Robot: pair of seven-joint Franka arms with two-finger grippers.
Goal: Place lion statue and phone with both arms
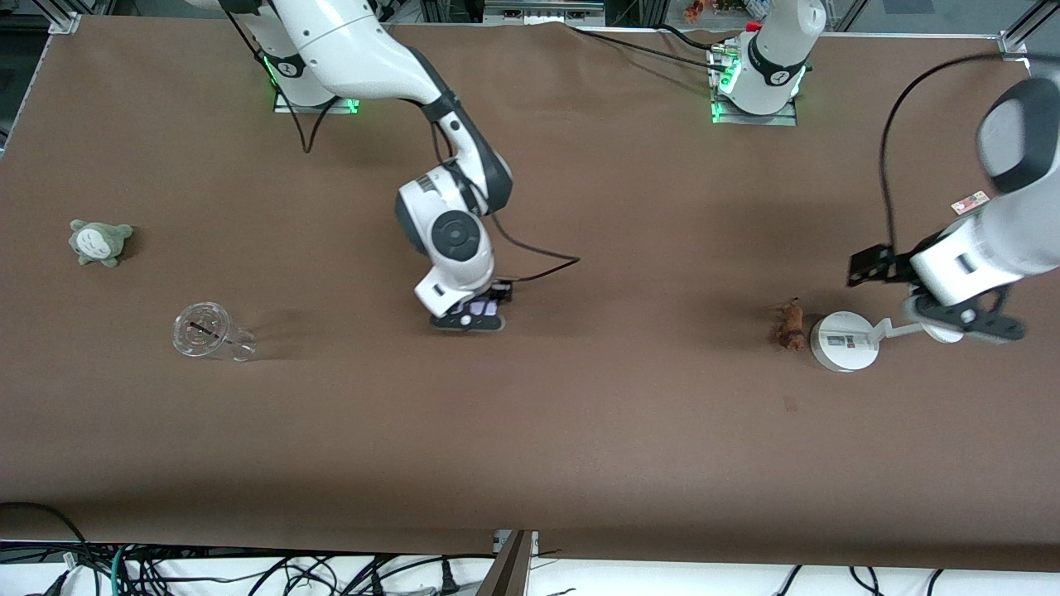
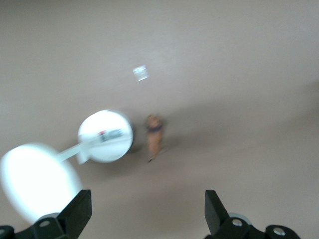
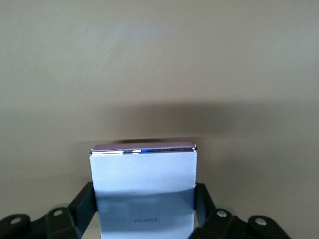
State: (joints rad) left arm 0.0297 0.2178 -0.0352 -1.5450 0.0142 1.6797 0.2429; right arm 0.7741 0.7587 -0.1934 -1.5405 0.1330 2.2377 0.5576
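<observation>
The right gripper (image 1: 474, 315) sits low over the middle of the tabletop (image 1: 580, 430), its fingers (image 3: 205, 196) closed on the sides of the phone (image 3: 143, 186). The hold covers only the phone's end, so letting go while tilted could drop it onto an edge or let it skid. The left gripper (image 1: 965, 319) hovers over the white stand (image 1: 843, 341) at the left arm's end, fingers (image 2: 79, 211) spread wide and holding nothing. The lion statue (image 1: 789, 324) lies just beside that stand; a descent slightly off line could strike the stand and knock the small figurine away.
</observation>
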